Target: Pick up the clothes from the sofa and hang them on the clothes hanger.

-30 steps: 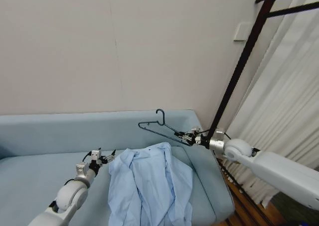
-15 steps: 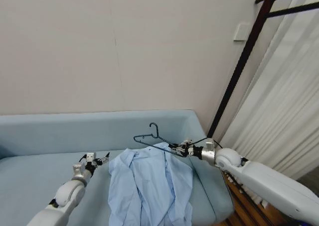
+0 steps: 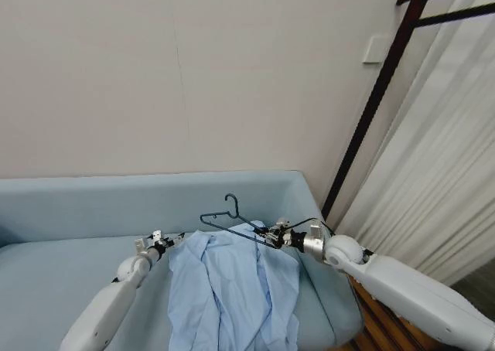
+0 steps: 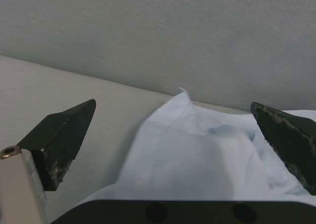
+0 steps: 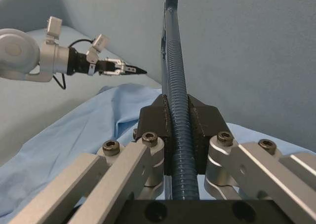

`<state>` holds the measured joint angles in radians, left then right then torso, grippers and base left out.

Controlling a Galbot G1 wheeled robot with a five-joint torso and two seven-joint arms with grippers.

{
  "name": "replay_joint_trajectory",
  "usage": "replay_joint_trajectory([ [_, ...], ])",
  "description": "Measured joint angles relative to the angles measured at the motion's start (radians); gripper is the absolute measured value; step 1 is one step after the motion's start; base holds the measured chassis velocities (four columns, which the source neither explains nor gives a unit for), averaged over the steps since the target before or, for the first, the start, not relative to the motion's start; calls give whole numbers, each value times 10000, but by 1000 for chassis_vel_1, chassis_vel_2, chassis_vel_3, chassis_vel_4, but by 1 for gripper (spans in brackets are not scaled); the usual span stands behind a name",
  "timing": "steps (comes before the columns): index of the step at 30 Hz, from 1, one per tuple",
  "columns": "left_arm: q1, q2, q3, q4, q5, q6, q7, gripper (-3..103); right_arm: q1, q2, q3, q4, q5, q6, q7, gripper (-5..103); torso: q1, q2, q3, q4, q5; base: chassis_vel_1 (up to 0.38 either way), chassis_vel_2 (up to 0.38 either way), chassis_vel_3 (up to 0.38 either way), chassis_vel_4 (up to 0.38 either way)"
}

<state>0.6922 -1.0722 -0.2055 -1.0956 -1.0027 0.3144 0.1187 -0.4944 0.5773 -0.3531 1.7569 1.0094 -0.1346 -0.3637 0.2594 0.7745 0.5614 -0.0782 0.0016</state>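
The shirt [image 3: 232,289] is lying crumpled on the sofa [image 3: 62,204] seat, looking soft, light and floppy; you are likely best pinching bunched fabric near the collar. Your left hand [image 3: 170,240] is hovering released at its edge; your right hand [image 3: 272,236] is clenching the hanger [image 5: 177,86] above it.

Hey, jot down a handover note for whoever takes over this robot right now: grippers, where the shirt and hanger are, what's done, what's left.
Light blue cotton shirt: lying crumpled on the pale blue sofa.
Right gripper: shut on the dark blue plastic hanger, held just above the shirt.
Left gripper: open at the shirt's edge, nothing gripped.
Done: hanger in hand.
Left: shirt onto hanger, then hanger onto the dark clothes rack.
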Motion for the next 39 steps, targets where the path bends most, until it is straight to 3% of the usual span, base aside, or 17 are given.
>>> replay_joint_trajectory([
  [8,-758,-534,433,1302,40,162,121,102,-17,81,-22,-53,7,0,340,12,0,0,0,3,-1,0,0,0,0],
  [12,-912,-555,565,1658,35,207,194,93,3,39,-22,-135,23,11,436,12,0,0,-1,4,-1,0,0,0,0],
  [14,-932,-561,588,1714,30,212,220,93,12,34,-22,-144,24,15,454,12,0,0,-1,4,0,0,0,0,0],
  [20,-994,-691,661,1914,21,253,332,66,35,-37,-63,-80,55,40,626,12,0,0,-1,3,-2,0,0,0,0],
  [23,-972,-711,661,1917,21,259,342,60,50,-65,-81,-38,72,45,663,12,0,0,-1,3,-1,0,0,0,0],
  [31,-786,-712,557,1712,23,262,276,23,64,-174,-97,74,79,58,822,12,0,0,-2,3,-2,0,0,0,0],
  [33,-758,-697,538,1650,27,261,255,23,51,-191,-97,99,80,60,838,12,0,0,-1,3,-2,0,0,0,0],
  [35,-635,-645,444,1389,44,219,157,12,14,-236,-98,174,84,60,853,12,0,-1,-1,2,-2,0,0,0,0],
  [36,-325,-435,239,696,76,179,43,1,-74,-312,-91,301,173,39,853,12,0,0,-1,2,-2,0,0,0,0],
  [39,-35,-190,80,109,114,174,-28,0,-141,-365,-81,330,235,-4,812,12,0,0,-1,1,-3,0,0,0,0],
])
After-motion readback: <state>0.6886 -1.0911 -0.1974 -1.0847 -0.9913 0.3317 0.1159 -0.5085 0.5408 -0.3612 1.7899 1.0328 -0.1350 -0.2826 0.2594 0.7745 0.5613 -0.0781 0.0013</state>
